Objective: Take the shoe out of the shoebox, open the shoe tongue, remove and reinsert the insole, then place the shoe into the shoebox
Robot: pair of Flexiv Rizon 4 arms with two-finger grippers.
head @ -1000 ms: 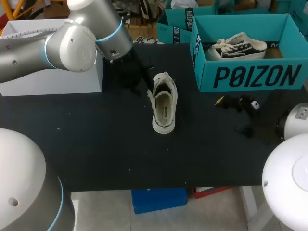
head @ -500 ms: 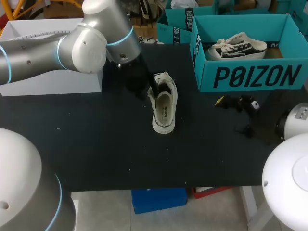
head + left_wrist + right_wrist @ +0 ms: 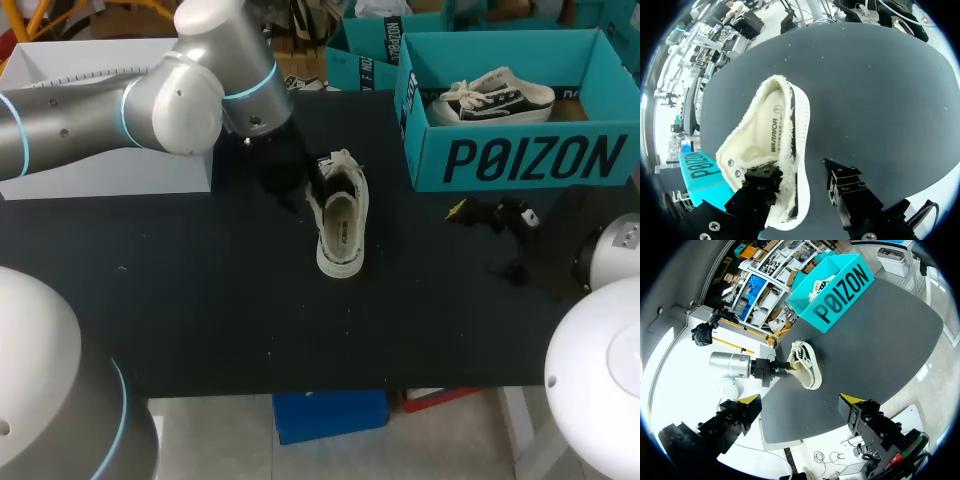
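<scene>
A cream canvas shoe (image 3: 340,215) lies on the black table (image 3: 200,300), its insole showing. My left gripper (image 3: 308,186) is at the shoe's lace end. In the left wrist view the left gripper (image 3: 797,172) is open and straddles the shoe's (image 3: 772,145) side wall: one finger is over the shoe's opening, the other hangs above the table a little away from the sole. The teal shoebox (image 3: 520,155) at the back right holds a black-and-white shoe (image 3: 495,95). My right gripper (image 3: 483,240) is wide open and empty to the right of the cream shoe (image 3: 805,367).
A white box (image 3: 100,150) stands at the table's back left, behind my left arm. A second teal box (image 3: 365,55) sits beyond the first. The table's near edge runs across below the shoe.
My left arm has moved down, lowering its gripper at the shoe's lace end. The shoe and my right arm have not moved.
</scene>
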